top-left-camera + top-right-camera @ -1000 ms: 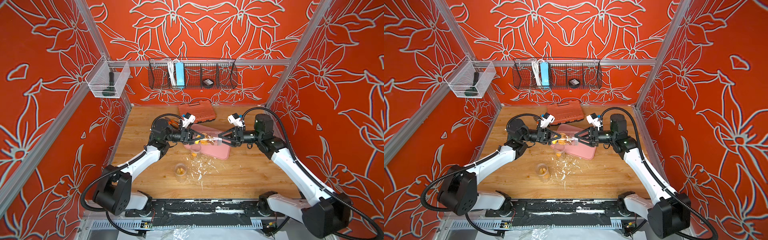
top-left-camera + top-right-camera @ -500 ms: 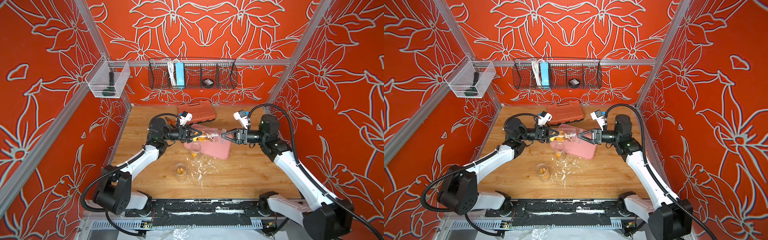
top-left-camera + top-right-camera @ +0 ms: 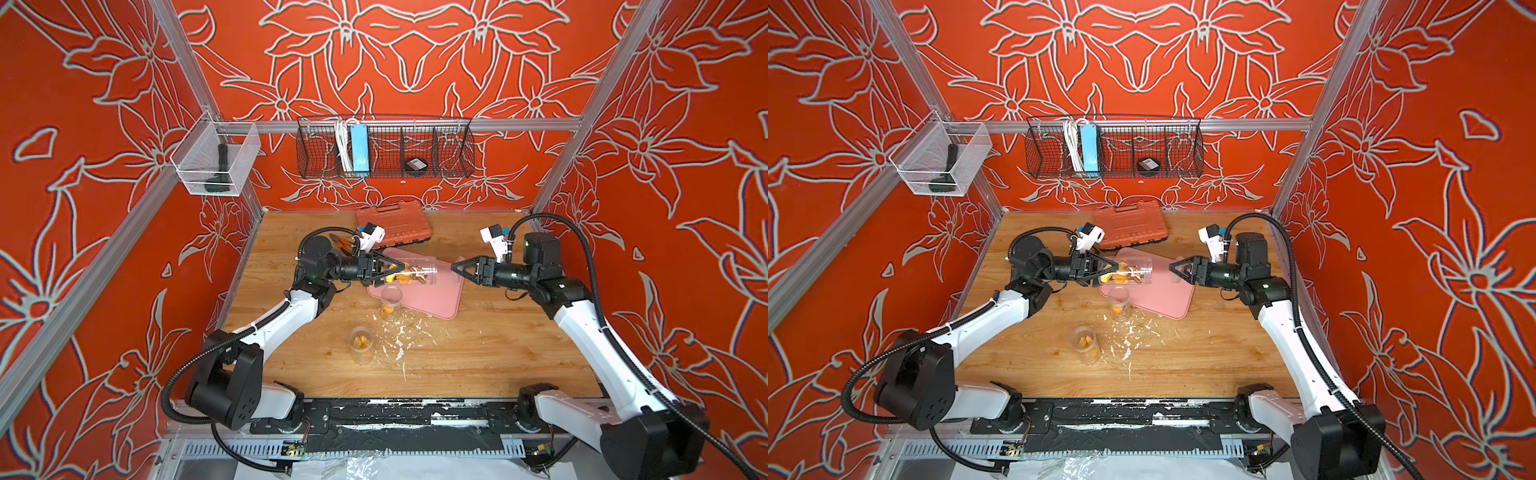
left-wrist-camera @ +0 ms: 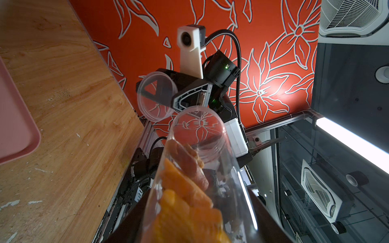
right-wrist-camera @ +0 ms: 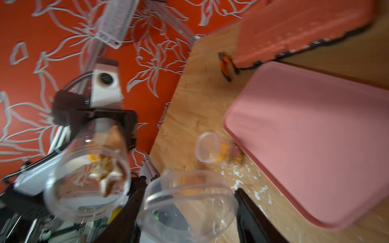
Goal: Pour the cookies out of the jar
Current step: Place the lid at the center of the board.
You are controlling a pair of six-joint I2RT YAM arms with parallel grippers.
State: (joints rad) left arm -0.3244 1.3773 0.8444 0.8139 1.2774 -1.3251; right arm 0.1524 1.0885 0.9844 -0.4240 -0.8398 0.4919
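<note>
a second ago the right pincer (image 3: 457, 269) had its tips at the mouth of the jar (image 3: 420, 272). now it has drawn back, and an open gap lies between the two. the left pincer (image 3: 398, 272) has stayed roughly where it was, with the same hold.

the left pincer is clamped on the closed end of the jar. the jar is a slim tube of smooth clear plastic, held on its side in the air. its round open mouth points at the right pincer.

the cookies (image 4: 185, 195) are still inside the jar, bunched at the end nearest the left pincer's tips. they are ridged orange-yellow pieces with a couple of paler tan ones, dry and matte.

the right pincer pinches the lid (image 4: 156, 95) between its black fingers (image 5: 250, 216). the lid is a shallow clear disc with a raised rim, held on edge.

below the jar and the gap lies a flat pink tray (image 3: 436, 301), matte, with rounded corners and a low lip. just below the left pincer's tips, at the tray's edge, a second clear jar (image 3: 390, 300) stands upright with something orange at its bottom. a third clear jar (image 3: 360, 344) stands farther from that pincer on the table (image 3: 498, 340). the table is pale wood grain, sprinkled with white flecks (image 3: 402, 338).

behind the left pincer sits a ribbed orange hard case (image 3: 392, 224). beside the case are what may be orange-handled pliers (image 5: 226, 66), too blurred to be sure.
</note>
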